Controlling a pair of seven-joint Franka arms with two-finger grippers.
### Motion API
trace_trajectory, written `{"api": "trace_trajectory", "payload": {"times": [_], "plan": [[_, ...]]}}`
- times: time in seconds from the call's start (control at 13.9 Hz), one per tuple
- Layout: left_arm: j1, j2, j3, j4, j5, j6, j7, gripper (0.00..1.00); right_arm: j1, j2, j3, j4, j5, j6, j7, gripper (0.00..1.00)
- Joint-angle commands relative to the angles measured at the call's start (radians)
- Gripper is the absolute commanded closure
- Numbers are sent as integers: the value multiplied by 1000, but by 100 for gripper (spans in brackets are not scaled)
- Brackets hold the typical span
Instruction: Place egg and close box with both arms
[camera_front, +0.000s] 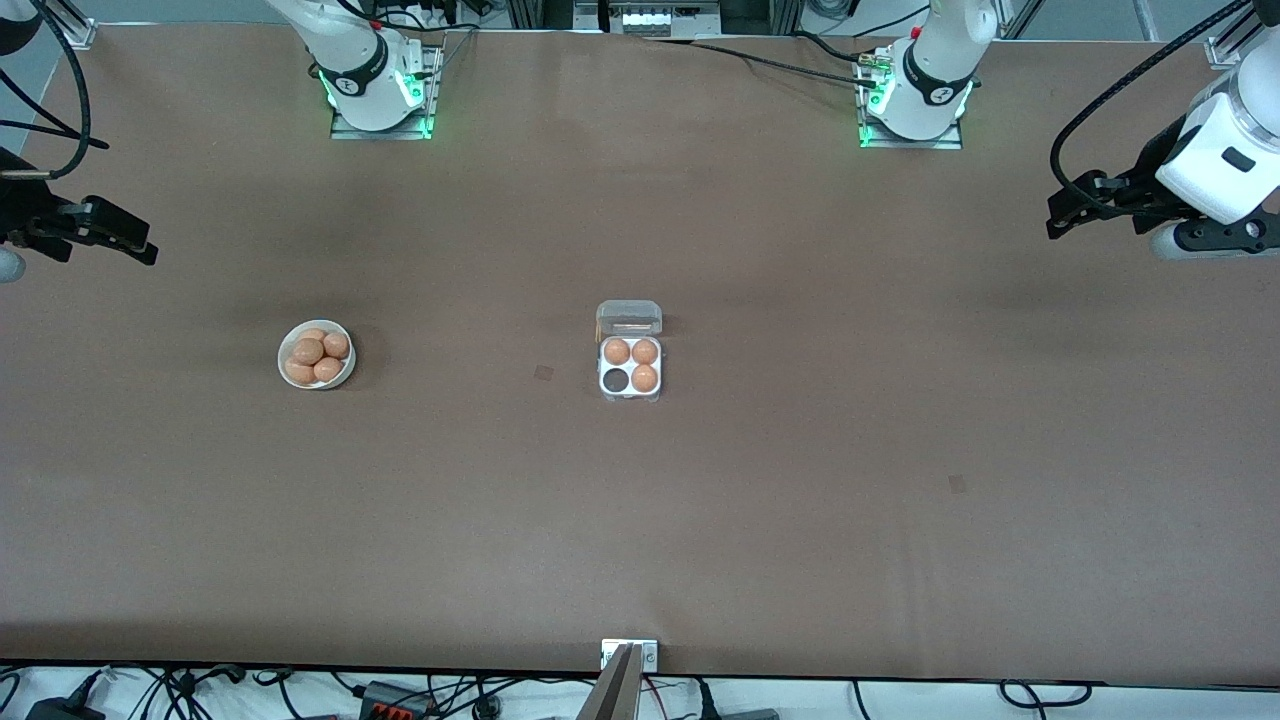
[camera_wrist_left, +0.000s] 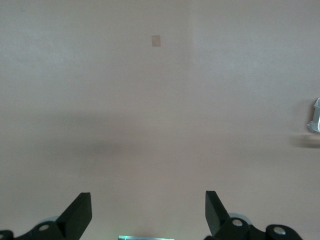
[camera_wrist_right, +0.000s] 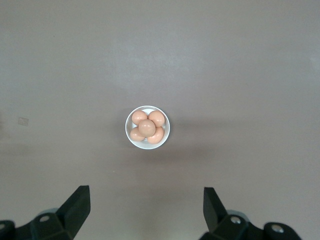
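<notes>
At the middle of the brown table (camera_front: 760, 500), the front view shows the small square clear-plastic box (camera_front: 630, 377) with its hinged lid tipped open; three tan-orange eggs fill three cells, and the cell nearest the camera toward the right arm's end is vacant. Well apart from the box, toward the right arm's end, a round white bowl (camera_front: 316, 354) holds five more eggs (camera_front: 308, 351). The left end effector (camera_front: 1068, 212) and right end effector (camera_front: 130, 238) hang over the table's ends.

From the left wrist view, the left end effector's fingers (camera_wrist_left: 80, 215) stand wide apart above bare table, gripping nothing.

From the right wrist view, the right end effector's fingers (camera_wrist_right: 79, 206) stand equally spread, empty, with the bowl of eggs beneath.
</notes>
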Motion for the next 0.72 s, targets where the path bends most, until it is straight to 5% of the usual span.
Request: {"api": "trace_trajectory", "payload": {"times": [0.0, 0.65], "plan": [[4, 13, -6, 29, 14, -3, 2, 0, 9, -36, -8, -33, -12, 8, 3, 0], [4, 13, -5, 29, 14, -3, 5, 0, 13, 30, -3, -33, -16, 59, 0, 0]]}}
